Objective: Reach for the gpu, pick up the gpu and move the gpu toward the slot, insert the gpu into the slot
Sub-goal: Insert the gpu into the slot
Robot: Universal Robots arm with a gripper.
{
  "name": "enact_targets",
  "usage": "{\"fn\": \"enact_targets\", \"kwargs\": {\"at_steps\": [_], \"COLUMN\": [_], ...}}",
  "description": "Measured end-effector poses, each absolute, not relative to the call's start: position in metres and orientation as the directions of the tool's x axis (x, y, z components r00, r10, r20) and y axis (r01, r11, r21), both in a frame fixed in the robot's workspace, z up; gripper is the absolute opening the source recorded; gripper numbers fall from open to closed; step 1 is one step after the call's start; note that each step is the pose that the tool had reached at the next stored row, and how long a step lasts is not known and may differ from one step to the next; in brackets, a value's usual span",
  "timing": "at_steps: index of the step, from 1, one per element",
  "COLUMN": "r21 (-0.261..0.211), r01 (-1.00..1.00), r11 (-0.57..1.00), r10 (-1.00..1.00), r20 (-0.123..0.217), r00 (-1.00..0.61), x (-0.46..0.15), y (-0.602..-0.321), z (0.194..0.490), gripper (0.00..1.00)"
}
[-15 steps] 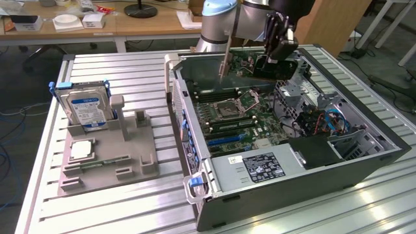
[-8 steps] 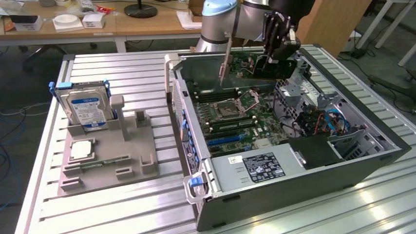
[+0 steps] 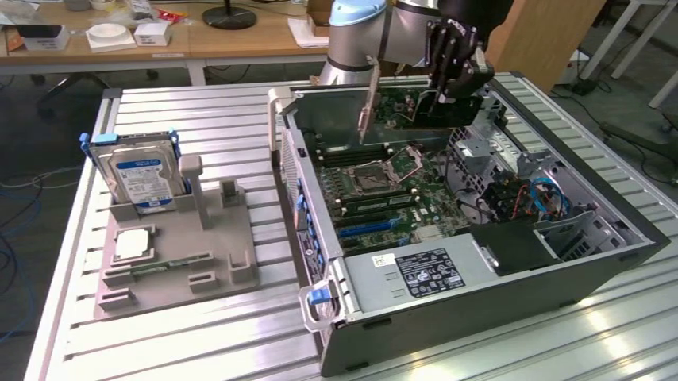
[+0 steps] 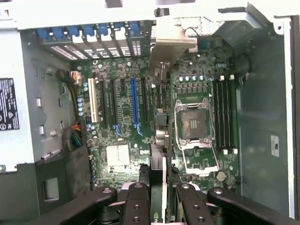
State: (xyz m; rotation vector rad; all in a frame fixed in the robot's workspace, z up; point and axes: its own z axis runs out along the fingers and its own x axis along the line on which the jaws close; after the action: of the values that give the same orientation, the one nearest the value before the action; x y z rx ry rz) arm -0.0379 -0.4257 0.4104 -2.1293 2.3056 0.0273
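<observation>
Gpu [image 3: 408, 111] hangs in the air over the green motherboard [image 3: 424, 190], at the far side of the open computer case [image 3: 477, 317]. The jaws are clamped on its top edge, holding it upright.

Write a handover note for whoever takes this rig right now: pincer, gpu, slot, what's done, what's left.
Pincer: shut on the gpu, gripping its top edge.
Gpu: held on edge, metal bracket toward the exterior view's left, in the air over the open computer case.
Slot: long strip on the green motherboard, empty; the card hangs above the board and touches nothing.
Done: reach and pick-up; the card is over the case.
Left: the card is not yet down at the slot or seated in it.
</observation>
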Motion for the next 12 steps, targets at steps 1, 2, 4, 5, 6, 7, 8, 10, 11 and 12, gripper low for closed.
{"fn": "enact_targets", "kwargs": {"at_steps": [1,2,4,5,6,7,8,10,11,12], "r21": [0.011,0.011,0.011,0.011,0.011,0.011,0.011,0.011,0.011,0.011], "r01": [-0.998,-0.998,-0.999,-1.0,-1.0,-1.0,-1.0,-0.999,-0.999,-0.999], "r11": [0.066,0.055,0.031,0.019,0.007,-0.005,-0.018,-0.037,-0.037,-0.037], "r10": [-0.998,-0.998,-0.999,-1.0,-1.0,-1.0,-1.0,-0.999,-0.999,-0.999], "r20": [-0.014,-0.014,-0.014,-0.014,-0.014,-0.014,-0.014,-0.014,-0.014,-0.014], "r00": [-0.067,-0.055,-0.031,-0.019,-0.007,0.005,0.017,0.037,0.037,0.037], "x": [-0.0379,-0.0379,-0.0379,-0.0379,-0.0379,-0.0379,-0.0379,-0.038,-0.0379,-0.0379], "y": [-0.4257,-0.4257,-0.4257,-0.4257,-0.4257,-0.4257,-0.4257,-0.4257,-0.4257,-0.4257], "z": [0.4105,0.4105,0.4105,0.4105,0.4105,0.4105,0.4105,0.4105,0.4105,0.4105], "gripper": [0.27,0.27,0.27,0.27,0.27,0.27,0.27,0.27,0.27,0.27]}}
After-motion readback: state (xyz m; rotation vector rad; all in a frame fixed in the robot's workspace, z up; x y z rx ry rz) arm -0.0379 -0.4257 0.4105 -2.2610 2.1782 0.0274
